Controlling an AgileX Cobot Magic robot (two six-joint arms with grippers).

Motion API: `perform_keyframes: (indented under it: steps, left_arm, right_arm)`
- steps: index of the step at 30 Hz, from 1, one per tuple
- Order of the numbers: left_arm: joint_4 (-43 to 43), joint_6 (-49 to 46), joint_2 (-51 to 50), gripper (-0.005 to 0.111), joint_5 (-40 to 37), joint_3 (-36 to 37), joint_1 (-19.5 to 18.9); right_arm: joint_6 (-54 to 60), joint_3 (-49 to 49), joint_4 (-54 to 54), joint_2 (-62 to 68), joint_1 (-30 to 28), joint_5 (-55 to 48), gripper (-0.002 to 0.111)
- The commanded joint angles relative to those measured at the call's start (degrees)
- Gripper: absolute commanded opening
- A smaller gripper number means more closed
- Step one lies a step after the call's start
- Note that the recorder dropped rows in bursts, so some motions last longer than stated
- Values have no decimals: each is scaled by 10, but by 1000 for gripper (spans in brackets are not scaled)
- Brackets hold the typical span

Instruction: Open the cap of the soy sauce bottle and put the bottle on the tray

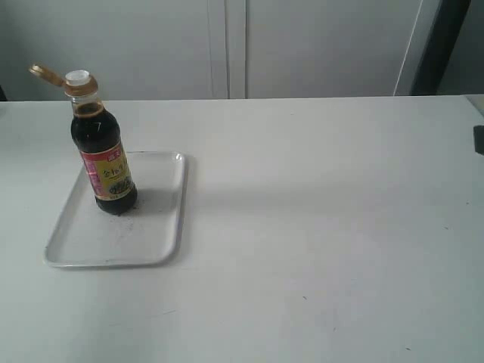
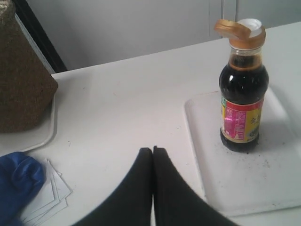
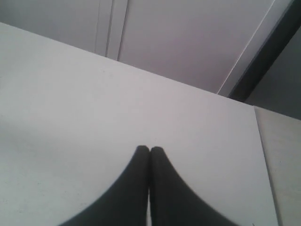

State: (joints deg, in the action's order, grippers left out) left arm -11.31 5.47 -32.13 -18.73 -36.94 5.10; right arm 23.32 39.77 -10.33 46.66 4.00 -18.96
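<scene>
The soy sauce bottle (image 1: 104,155) stands upright on the white tray (image 1: 155,238) at the table's left. Its orange-brown cap (image 1: 47,74) is flipped open to the side, baring the white spout (image 1: 78,76). The left wrist view shows the same bottle (image 2: 242,101), its hinged cap (image 2: 231,28) and the tray (image 2: 235,188). My left gripper (image 2: 152,149) is shut and empty, well apart from the bottle. Over bare table, my right gripper (image 3: 150,149) is shut on nothing. Neither gripper appears in the exterior view.
In the left wrist view a brown woven box (image 2: 21,84) sits on another white tray edge (image 2: 44,136), with a blue cloth (image 2: 16,186) and white paper slips (image 2: 49,193) beside it. A dark object (image 1: 479,140) pokes in at the exterior view's right edge.
</scene>
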Motion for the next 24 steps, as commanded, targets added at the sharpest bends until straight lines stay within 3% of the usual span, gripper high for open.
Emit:
perform_keyframes:
  steps: [1, 11, 15, 24]
  left_arm:
    - [10, 25, 55, 0, 26, 35, -1]
    - [36, 42, 172, 0, 36, 107, 3]
    - [44, 42, 243, 0, 6, 123, 3]
    - [42, 34, 255, 0, -15, 123, 3]
  right_arm:
    - [4, -24, -8, -63, 1, -20, 0]
    - [5, -140, -89, -200, 1, 42, 0]
    - [5, -164, -89, -222, 1, 66, 0]
    - [5, -164, -90, -222, 1, 63, 0]
